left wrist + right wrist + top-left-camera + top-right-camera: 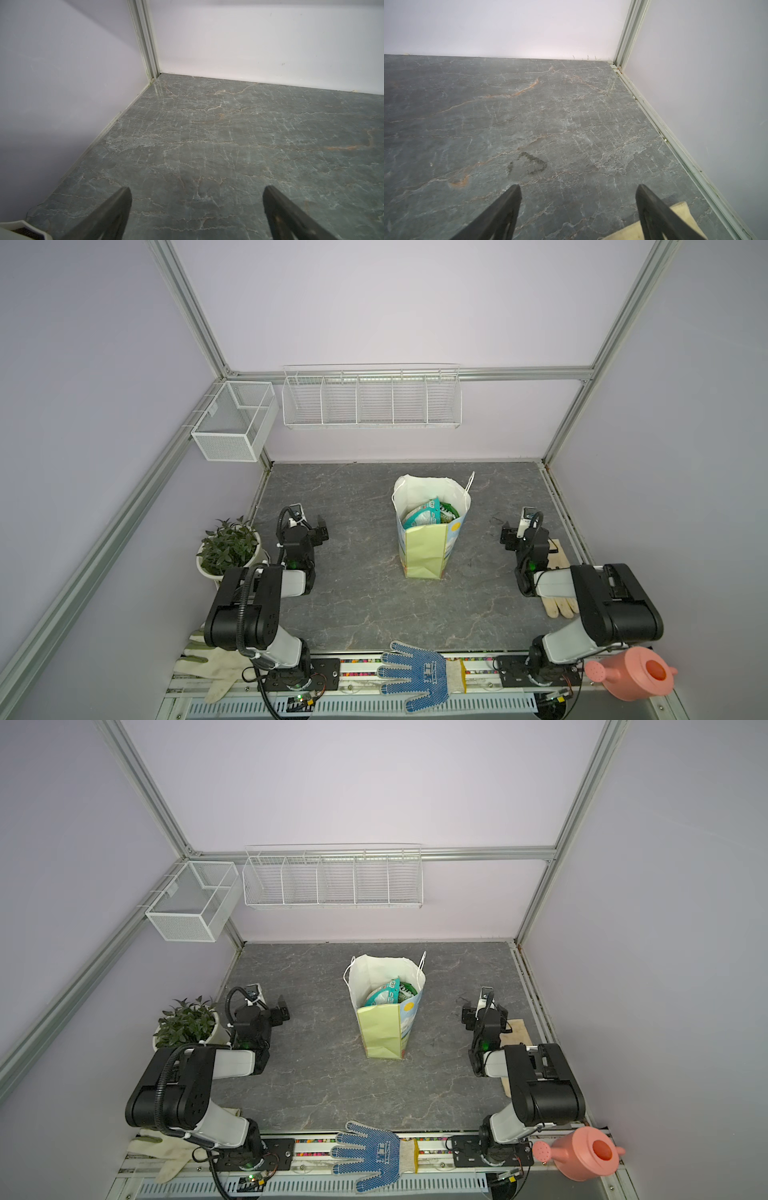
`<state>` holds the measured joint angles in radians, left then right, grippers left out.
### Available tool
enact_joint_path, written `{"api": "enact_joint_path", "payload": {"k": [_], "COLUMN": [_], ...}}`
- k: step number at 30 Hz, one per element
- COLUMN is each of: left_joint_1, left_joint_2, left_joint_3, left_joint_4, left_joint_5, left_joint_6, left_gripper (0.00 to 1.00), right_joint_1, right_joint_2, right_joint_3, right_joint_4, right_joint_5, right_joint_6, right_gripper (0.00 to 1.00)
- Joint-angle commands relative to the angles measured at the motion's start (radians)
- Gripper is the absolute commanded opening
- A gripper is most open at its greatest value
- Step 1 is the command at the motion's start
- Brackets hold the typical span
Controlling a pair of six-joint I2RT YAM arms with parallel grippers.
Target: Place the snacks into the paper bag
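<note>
The bag (422, 549) stands upright mid-surface (353, 614) with the snacks (430, 512) piled inside, teal and green packets showing below its rim. The left pincer (195, 190) and right pincer (578, 187) hang apart and empty, well clear on either side. The job looks done, but a careless arm sweep could topple the tall, light bag and spill packets.

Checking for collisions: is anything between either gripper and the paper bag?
Nothing visible. Only bare tabletop lies between the paper bag and the left gripper or the right gripper. The cream glove lies under the right arm, off that path.
</note>
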<state>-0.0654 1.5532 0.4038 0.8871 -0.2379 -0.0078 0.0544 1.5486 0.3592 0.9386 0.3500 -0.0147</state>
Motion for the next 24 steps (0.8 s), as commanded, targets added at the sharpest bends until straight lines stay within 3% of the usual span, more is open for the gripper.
{"api": "enact_joint_path", "payload": {"k": [1, 24], "left_joint_1": [0.003, 0.004], "left_joint_2": [-0.001, -0.001], "left_joint_3": [-0.005, -0.004], "left_joint_4": [0.006, 0.003], "left_joint_5": [0.006, 0.012], "left_joint_6": [-0.006, -0.008], "left_gripper": [0.98, 0.99], "right_joint_1": [0.003, -0.002], "right_joint_2": [-0.005, -0.005], "right_joint_3": [-0.003, 0.002], "right_joint_4": [0.008, -0.003], "right_joint_5": [-0.001, -0.018], "right_joint_6": [0.005, 0.008], "right_gripper": [0.89, 0.89]}}
